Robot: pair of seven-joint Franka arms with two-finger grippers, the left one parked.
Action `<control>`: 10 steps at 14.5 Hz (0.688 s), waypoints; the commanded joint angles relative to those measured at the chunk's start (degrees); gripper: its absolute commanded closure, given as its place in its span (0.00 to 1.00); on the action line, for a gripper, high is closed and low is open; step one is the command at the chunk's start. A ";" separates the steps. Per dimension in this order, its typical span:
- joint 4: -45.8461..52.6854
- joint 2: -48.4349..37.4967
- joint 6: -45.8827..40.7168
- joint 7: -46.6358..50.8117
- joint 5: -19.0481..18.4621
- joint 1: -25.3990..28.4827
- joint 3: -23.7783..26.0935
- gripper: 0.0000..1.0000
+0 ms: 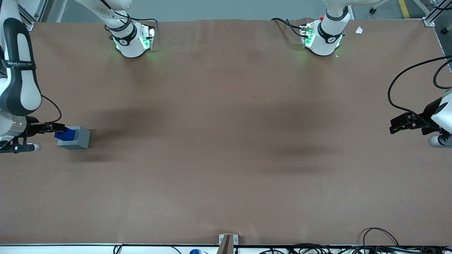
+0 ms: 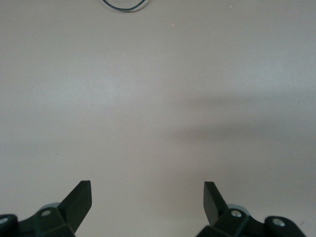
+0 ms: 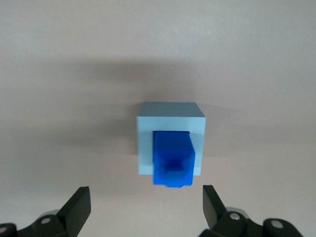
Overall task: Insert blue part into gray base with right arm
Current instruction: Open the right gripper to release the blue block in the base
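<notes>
A brown paper-like sheet covers the whole table [image 1: 226,141], smooth except for soft shadows across its middle, and a strip of pale floor shows along the edge farthest from the front camera. My right arm [image 1: 17,70] reaches in at the working end of the table, its white and dark-gray forearm hanging above the sheet. My gripper [image 3: 145,207] sits just beside the gray base [image 1: 76,138], and its two black fingers [image 3: 79,202] are spread wide apart, grasping nothing; the bare sheet shows between them in my wrist view. The gray base [image 3: 170,118] rests on the table near the working arm's end, a light-gray cube with its socketed face turned up. The blue part [image 3: 173,158] stands in that socket, its bright-blue body rising out of the cube's top face toward my wrist camera, with a small square recess visible on its upper end. In the front view the blue part [image 1: 65,134] pokes out of the base on the side nearest my fingertips, which stop close to it. I cannot tell whether the fingertips touch it there.
</notes>
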 commanded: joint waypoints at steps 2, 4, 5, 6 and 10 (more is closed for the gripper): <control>-0.27 -6.53 -3.63 2.73 0.87 4.03 -0.10 0.00; -0.27 -8.81 -6.35 7.30 0.87 6.32 -0.10 0.00; -0.35 -9.96 -7.32 7.49 0.95 7.29 -0.10 0.00; -0.35 -11.27 -8.20 8.02 0.95 8.17 -0.10 0.00; -0.09 -16.02 -9.88 11.45 0.87 11.51 -0.10 0.00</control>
